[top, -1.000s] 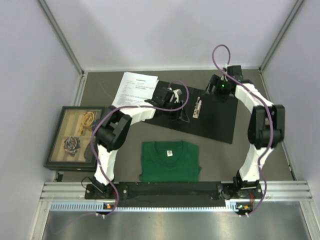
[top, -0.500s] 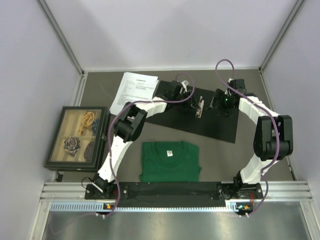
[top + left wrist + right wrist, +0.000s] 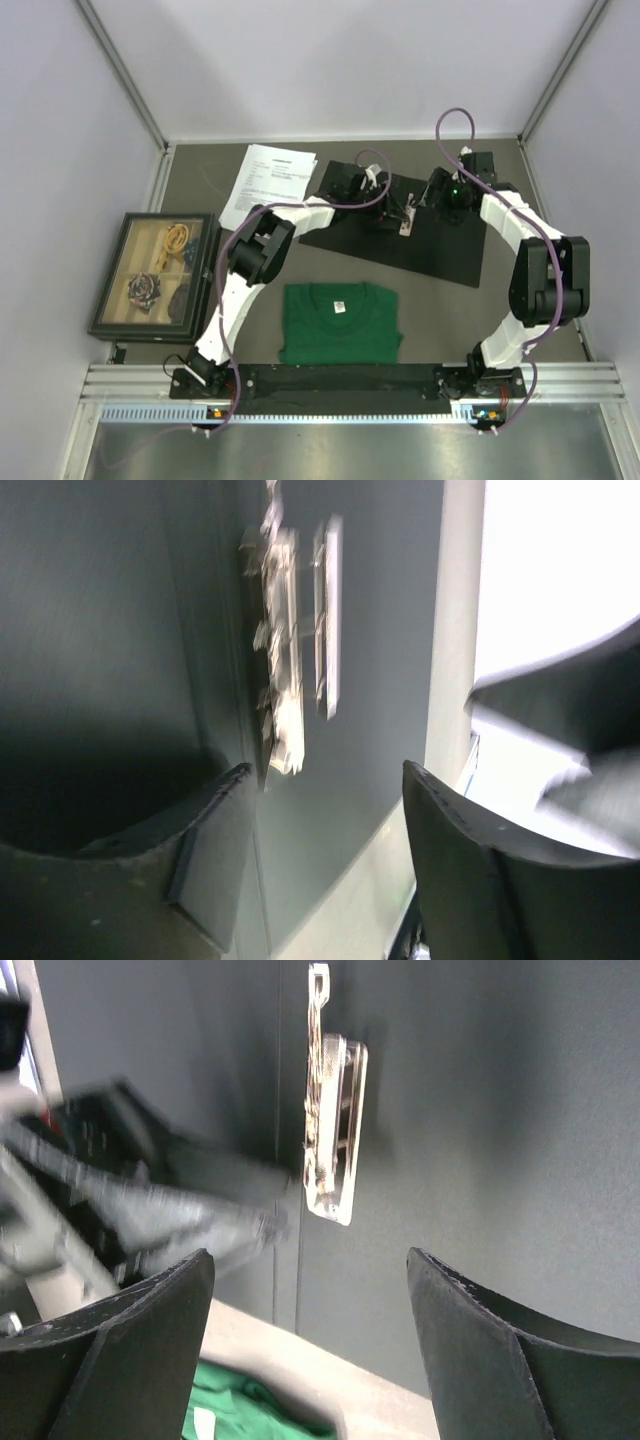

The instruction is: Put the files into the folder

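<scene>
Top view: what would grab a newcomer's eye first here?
Two white arms meet over an open black folder at the back, left pincer and right pincer both open beside its metal clip. A green T-shirt lies in front, printed sheets and a framed box to the left.

Folder (image 3: 440, 250) black inside; files (image 3: 268, 180) white (black print); shirt (image 3: 340, 322) green.
</scene>
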Robot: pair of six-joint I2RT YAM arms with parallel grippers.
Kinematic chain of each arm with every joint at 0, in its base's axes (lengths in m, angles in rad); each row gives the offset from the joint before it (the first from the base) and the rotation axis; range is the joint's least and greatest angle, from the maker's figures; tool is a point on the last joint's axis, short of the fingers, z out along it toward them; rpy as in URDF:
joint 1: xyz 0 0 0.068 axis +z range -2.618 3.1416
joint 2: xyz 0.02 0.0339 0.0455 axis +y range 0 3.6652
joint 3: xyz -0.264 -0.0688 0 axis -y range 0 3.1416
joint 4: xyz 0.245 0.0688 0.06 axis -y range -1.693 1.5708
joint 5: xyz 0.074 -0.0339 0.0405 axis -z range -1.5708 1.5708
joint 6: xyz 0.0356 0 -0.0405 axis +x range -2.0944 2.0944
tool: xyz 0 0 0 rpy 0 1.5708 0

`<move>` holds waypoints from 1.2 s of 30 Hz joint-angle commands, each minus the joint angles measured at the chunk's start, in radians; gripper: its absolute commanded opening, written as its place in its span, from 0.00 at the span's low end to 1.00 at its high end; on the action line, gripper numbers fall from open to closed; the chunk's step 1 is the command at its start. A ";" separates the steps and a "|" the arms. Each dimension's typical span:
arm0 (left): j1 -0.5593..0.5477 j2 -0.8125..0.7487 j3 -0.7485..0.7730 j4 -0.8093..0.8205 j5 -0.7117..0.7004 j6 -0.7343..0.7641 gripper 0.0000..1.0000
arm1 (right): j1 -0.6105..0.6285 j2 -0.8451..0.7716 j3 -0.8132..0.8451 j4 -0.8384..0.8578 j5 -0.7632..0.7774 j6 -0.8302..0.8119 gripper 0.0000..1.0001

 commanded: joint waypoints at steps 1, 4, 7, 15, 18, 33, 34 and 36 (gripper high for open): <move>0.058 -0.227 -0.156 0.027 0.061 0.027 0.68 | 0.044 0.026 0.093 0.025 0.052 0.074 0.77; 0.106 -0.390 -0.315 0.041 0.053 0.053 0.73 | 0.111 0.078 0.142 0.070 0.046 0.152 0.77; 0.175 -0.529 -0.449 -0.005 0.036 0.096 0.74 | 0.222 0.174 0.255 0.087 0.042 0.183 0.77; 0.462 -0.616 -0.555 -0.163 -0.039 0.091 0.69 | 0.429 0.449 0.473 0.317 -0.192 0.349 0.77; 0.534 -0.567 -0.539 -0.165 -0.068 0.092 0.69 | 0.477 0.560 0.556 0.352 -0.198 0.394 0.77; 0.672 -0.405 -0.550 -0.214 -0.019 0.062 0.65 | 0.547 0.841 0.807 0.380 -0.086 0.469 0.66; 0.674 -0.408 -0.555 -0.215 -0.020 0.064 0.65 | 0.547 0.856 0.812 0.383 -0.089 0.475 0.66; 0.674 -0.407 -0.555 -0.218 -0.020 0.076 0.65 | 0.547 0.867 0.817 0.392 -0.107 0.489 0.64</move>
